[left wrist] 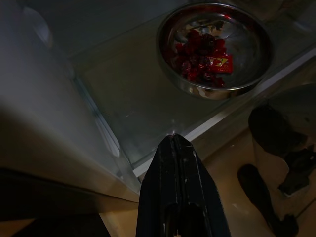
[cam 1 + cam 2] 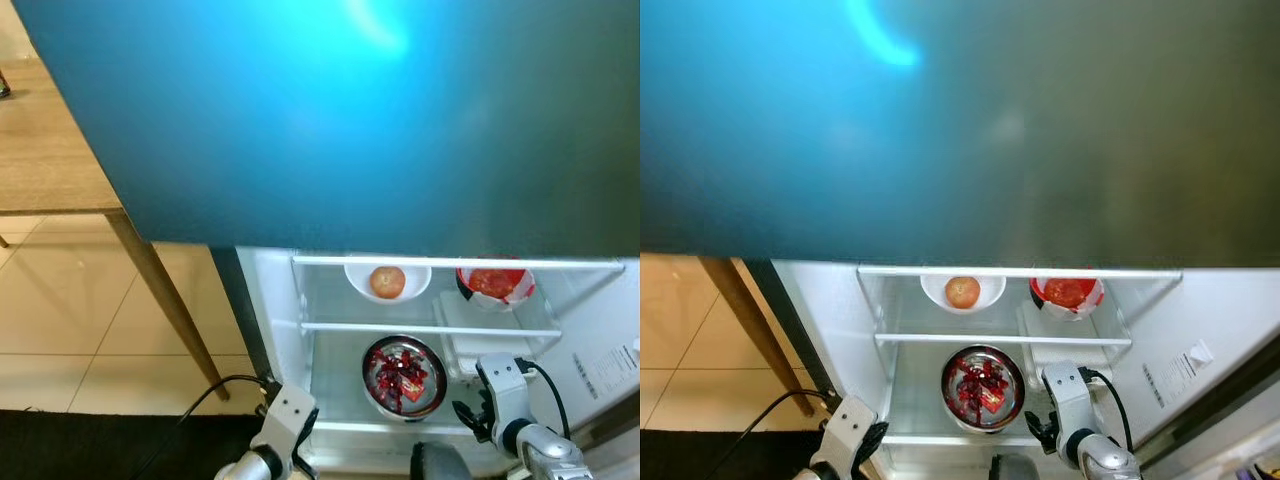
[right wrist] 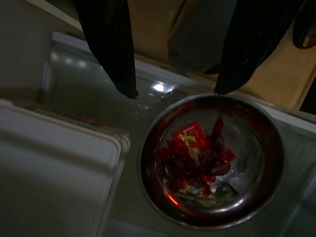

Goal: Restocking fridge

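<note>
The right gripper point(image 3: 175, 94) hangs wide open just above the steel bowl point(image 3: 210, 160), so back straight out; left gripper point(image 1: 178, 148) is closed beside it.

a home kitchen: an open fridge point(image 2: 300, 300) stocked with food bowls, wooden table point(image 2: 50, 170), tiled floor point(image 2: 70, 330).

Fridge point(image 2: 270, 300) lower centre, its door across the top. Upper shelf: bowl point(image 2: 388, 270) with fruit point(image 2: 388, 282) left, cup point(image 2: 495, 284) right. Lower shelf: pan point(image 2: 404, 376) centre, box point(image 3: 54, 163) beside it. Table point(image 2: 50, 160) upper left, cable point(image 2: 195, 405) bottom left.
</note>
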You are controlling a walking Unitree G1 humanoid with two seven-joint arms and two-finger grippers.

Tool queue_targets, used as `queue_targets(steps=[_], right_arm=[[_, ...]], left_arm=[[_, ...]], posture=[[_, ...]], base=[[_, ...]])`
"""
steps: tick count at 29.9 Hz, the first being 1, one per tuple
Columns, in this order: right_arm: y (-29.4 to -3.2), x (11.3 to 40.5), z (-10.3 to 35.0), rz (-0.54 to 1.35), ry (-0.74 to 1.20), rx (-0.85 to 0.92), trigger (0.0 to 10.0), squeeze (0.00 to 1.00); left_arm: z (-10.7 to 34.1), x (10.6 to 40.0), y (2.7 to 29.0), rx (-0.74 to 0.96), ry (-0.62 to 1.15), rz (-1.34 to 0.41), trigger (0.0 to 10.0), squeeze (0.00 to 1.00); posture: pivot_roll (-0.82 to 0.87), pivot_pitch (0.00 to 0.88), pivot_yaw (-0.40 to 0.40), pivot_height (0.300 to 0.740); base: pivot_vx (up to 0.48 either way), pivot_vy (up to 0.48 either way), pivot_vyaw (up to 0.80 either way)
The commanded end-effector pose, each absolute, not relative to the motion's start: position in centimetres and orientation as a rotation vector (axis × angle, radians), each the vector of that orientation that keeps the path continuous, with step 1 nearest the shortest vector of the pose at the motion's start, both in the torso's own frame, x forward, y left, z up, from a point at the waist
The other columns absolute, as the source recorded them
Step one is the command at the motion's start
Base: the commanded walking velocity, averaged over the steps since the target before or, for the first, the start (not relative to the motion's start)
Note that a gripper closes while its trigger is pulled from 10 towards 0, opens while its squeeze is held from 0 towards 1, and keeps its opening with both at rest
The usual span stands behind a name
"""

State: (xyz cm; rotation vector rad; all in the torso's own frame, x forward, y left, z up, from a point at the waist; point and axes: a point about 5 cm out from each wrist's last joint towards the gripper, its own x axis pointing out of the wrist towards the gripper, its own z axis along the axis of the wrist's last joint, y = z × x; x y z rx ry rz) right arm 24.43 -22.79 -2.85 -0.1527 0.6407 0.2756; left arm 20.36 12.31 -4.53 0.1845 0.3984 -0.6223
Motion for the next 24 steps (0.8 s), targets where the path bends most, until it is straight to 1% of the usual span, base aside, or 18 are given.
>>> queue_targets(steps=[1,7,10,14,17,24], right_arm=[[-23.0,23.5,-3.5,0.266,0.680,-0.140,10.0,0.00],[-23.0,23.4,-3.6,0.262,0.681,-0.127,10.0,0.00],[-23.2,23.1,-3.8,0.250,0.686,-0.114,10.0,0.00],[-23.4,22.8,-3.9,0.239,0.693,-0.106,10.0,0.00],[-23.4,22.6,-4.1,0.238,0.699,-0.100,10.0,0.00],[-23.6,22.0,-4.5,0.210,0.728,-0.099,10.0,0.00]], left_arm=[[-4.0,21.2,12.9,0.210,0.369,-0.609,10.0,0.00],[-4.2,21.0,12.7,0.226,0.388,-0.625,10.0,0.00],[-5.0,20.7,12.2,0.267,0.468,-0.643,10.0,0.00],[-5.1,20.7,11.8,0.275,0.473,-0.658,10.0,0.00],[-5.0,20.8,11.5,0.272,0.472,-0.673,10.0,0.00],[-4.7,20.9,11.0,0.270,0.450,-0.697,10.0,0.00]], posture=[[-0.05,0.017,-0.001,0.632],[-0.05,0.017,-0.002,0.632],[-0.05,0.018,-0.003,0.632],[-0.05,0.018,-0.003,0.632],[-0.05,0.018,-0.003,0.642],[-0.05,0.016,-0.002,0.671]], base=[[0.000,0.000,0.00],[0.000,0.000,0.00],[0.000,0.000,0.00],[0.000,0.000,0.00],[-0.256,0.000,0.00],[0.000,0.000,0.00]])
